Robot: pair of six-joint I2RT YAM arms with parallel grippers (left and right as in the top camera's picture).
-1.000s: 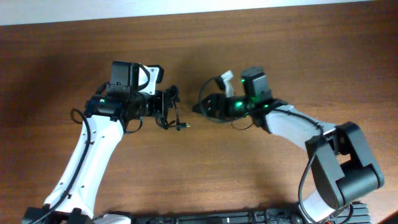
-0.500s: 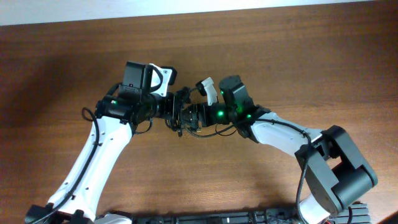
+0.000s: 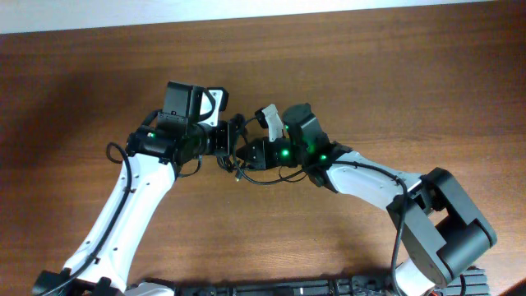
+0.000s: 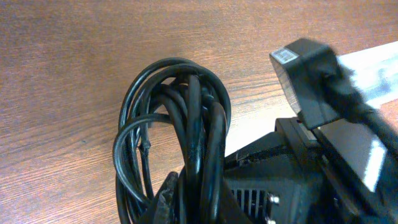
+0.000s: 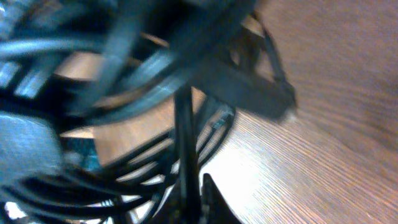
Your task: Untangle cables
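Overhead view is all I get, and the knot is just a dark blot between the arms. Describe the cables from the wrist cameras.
Observer: In the left wrist view, the cables are a bunch of several overlapping loops, held in the left gripper above the table.
Operator: Now the right side.
Observer: The right wrist view is blurred. One cord runs straight down the frame at the right gripper. I cannot tell whether it is pinched.

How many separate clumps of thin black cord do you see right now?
1: thin black cords coiled in one bundle at the left gripper, beside the right gripper. Strands inside may be hidden.
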